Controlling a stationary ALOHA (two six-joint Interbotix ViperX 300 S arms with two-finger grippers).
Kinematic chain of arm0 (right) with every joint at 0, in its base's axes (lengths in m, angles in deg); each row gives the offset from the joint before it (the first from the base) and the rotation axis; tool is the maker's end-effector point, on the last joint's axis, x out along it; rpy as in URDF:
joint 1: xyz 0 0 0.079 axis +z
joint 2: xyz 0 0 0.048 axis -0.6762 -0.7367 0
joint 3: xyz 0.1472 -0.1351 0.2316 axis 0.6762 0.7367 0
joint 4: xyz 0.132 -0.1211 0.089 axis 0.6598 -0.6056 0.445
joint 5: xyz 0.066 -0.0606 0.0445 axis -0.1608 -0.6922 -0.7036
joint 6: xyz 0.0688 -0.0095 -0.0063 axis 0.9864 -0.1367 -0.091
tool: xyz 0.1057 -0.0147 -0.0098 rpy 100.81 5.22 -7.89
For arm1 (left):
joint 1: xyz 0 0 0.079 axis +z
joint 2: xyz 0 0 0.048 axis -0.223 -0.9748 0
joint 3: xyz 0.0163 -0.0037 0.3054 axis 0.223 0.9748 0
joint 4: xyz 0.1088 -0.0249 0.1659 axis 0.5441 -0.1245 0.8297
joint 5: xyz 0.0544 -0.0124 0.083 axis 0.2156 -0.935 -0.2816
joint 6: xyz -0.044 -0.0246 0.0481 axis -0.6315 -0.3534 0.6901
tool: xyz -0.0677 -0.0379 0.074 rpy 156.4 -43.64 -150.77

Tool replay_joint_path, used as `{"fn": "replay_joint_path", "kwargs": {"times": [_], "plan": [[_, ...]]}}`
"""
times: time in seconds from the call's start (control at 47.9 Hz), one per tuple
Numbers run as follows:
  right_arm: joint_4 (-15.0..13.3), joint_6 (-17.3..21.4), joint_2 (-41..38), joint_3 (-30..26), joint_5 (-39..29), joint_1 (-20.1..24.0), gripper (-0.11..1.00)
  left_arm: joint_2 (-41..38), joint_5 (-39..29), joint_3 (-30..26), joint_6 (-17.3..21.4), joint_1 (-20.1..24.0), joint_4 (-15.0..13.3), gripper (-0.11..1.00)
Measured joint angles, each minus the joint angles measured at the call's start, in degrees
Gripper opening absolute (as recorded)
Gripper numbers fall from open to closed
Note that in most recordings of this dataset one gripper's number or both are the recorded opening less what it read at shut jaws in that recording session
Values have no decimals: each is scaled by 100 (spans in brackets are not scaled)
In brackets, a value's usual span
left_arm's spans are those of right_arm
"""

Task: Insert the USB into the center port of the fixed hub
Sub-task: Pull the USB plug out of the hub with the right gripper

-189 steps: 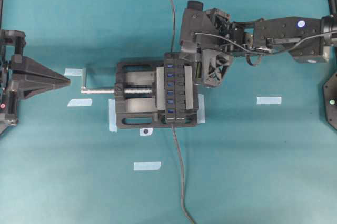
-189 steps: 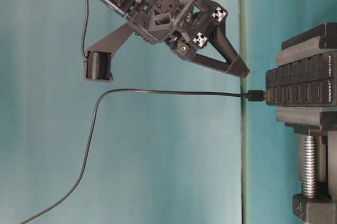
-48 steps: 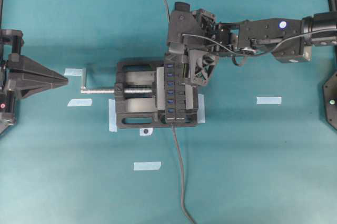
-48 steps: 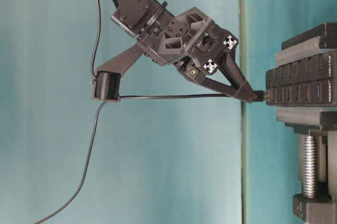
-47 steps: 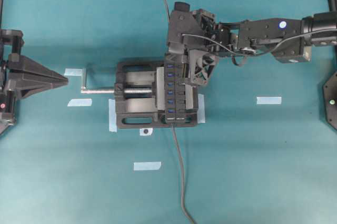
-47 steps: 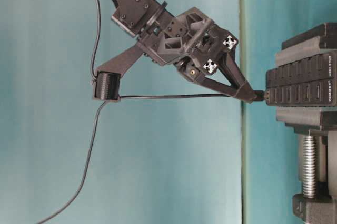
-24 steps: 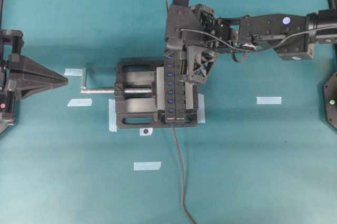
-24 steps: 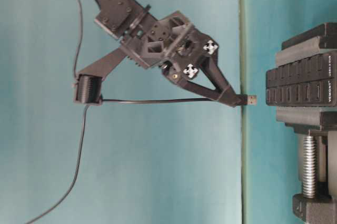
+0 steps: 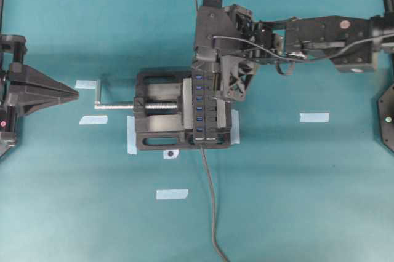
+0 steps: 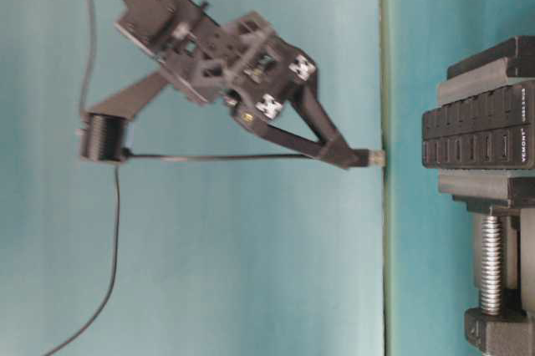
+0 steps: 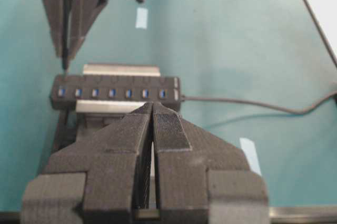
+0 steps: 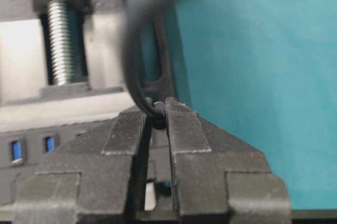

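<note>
The fixed hub (image 11: 116,92) is a black strip with a row of blue slots, clamped in a black vise (image 9: 160,111). Its center port (image 11: 111,93) is empty. My right gripper (image 10: 349,155) is shut on the USB (image 10: 368,156), a small black plug with a metal tip on a thin dark cable (image 10: 217,156). In the table-level view the plug hangs clear of the hub (image 10: 476,139), with a gap between them. Seen from the left wrist, the plug (image 11: 65,62) hovers over the hub's left end slot. My left gripper (image 11: 152,105) is shut and empty, far left of the vise.
The vise's silver screw and handle (image 9: 117,106) stick out toward my left gripper (image 9: 68,93). The hub's own cord (image 9: 209,200) runs toward the near table edge. Several pale tape strips (image 9: 314,117) lie on the teal mat.
My right gripper, shut on the USB, has drawn the plug back from the hub's face and lifted away from it. The left arm has not moved.
</note>
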Motion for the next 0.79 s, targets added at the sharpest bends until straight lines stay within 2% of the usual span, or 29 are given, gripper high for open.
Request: {"fn": "replay_joint_path", "kwargs": {"times": [0.793], "plan": [[88,0,220,9,-202,378,9,0,-62,0,0,0,0,0]]}}
